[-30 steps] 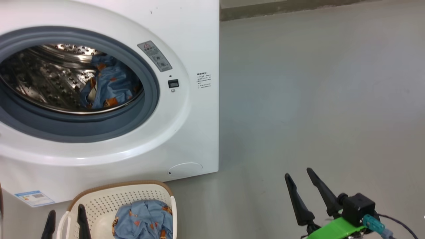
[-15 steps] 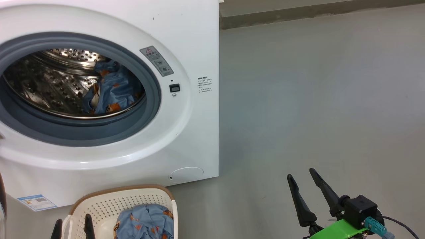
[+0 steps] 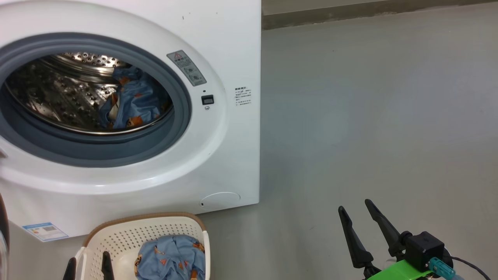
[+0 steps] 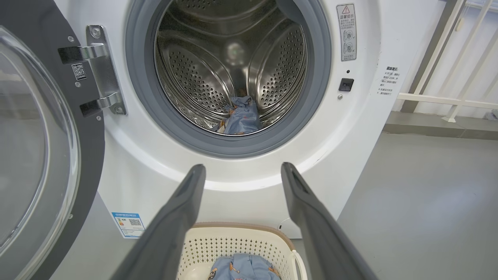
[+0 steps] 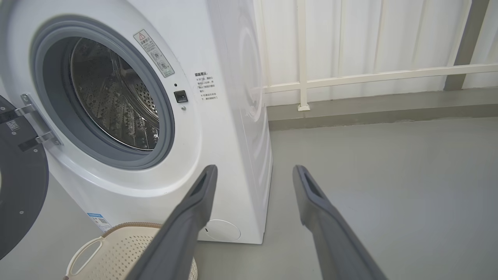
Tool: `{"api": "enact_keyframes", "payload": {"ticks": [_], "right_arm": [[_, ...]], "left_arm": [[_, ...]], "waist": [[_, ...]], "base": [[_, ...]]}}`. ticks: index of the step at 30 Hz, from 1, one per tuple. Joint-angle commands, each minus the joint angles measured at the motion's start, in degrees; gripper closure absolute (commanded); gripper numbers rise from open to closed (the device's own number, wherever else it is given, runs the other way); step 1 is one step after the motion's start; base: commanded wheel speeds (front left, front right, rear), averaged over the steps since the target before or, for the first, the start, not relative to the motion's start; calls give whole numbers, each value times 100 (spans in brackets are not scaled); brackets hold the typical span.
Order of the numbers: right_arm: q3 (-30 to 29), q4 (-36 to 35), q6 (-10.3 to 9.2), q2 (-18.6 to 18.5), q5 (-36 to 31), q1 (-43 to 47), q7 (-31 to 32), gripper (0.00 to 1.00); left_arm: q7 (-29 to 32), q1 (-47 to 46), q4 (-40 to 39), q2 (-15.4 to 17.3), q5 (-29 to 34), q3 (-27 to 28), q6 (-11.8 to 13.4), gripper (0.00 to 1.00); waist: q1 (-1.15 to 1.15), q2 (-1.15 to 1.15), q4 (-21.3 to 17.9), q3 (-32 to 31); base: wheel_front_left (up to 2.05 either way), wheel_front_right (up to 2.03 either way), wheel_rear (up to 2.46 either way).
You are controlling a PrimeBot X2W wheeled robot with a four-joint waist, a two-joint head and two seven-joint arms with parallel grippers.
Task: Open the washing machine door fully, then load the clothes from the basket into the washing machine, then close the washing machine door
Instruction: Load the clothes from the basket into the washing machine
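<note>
Shifted slightly down the head view since a second ago, the left gripper (image 3: 88,257) is held spread and empty beside the basket (image 3: 144,217), the right gripper (image 3: 354,205) likewise; loading is judged under way, and the clothes (image 3: 171,259) by the basket's right edge must next be pinched.

Washing machine door (image 4: 39,147): cut off at 9 o'clock, left wrist view. Basket (image 3: 128,237), clothes (image 3: 171,260) inside: cut by bottom edge at 7 o'clock, head view. Left fingers (image 3: 106,268): bases cut off there. Warning sticker (image 3: 186,68) print: too small to read.
</note>
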Motion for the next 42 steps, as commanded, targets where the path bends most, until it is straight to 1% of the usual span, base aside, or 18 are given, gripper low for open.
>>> {"api": "enact_keyframes", "payload": {"ticks": [1, 11, 19, 21, 24, 30, 37, 42], "right_arm": [[132, -169, 16, 20, -94, -64, 0, 0], [107, -212, 16, 26, -91, -59, 23, 0], [73, -124, 16, -21, 0, -81, 41, 0], [35, -115, 16, -42, 20, -84, 35, 0], [10, -106, 16, -45, 52, -85, 30, 0], [-17, -120, 16, -72, 107, -194, 17, 0], [-20, -208, 16, -117, 143, -468, -3, 0], [-37, -283, 16, -145, 175, -685, -16, 0]], "left_arm": [[-30, -71, -90, -8, -38, 158, 62, 0], [-30, -98, -121, -8, -56, 121, 94, 0], [-30, -278, -22, -8, -274, -59, 118, 0], [-30, -344, 46, -8, -414, -114, 125, 0], [-30, -429, 152, -8, -502, -186, 96, 0], [-30, -874, 471, -8, -690, -347, 65, 0], [-30, -1641, 939, -8, -914, -421, -90, 0], [-30, -2125, 1271, -8, -893, -398, -203, 0]], "waist": [[0, 0, 14, 11], [0, 0, 57, 120], [0, 0, 99, 483], [0, 0, 106, 614], [0, 0, 114, 774], [0, 0, 146, 1447], [0, 0, 202, 2336], [0, 0, 195, 2851]], "base": [[0, 0, 0], [0, 0, 0], [0, 0, 0], [0, 0, 0], [0, 0, 0], [0, 0, 0], [0, 0, 0], [0, 0, 0]]}}
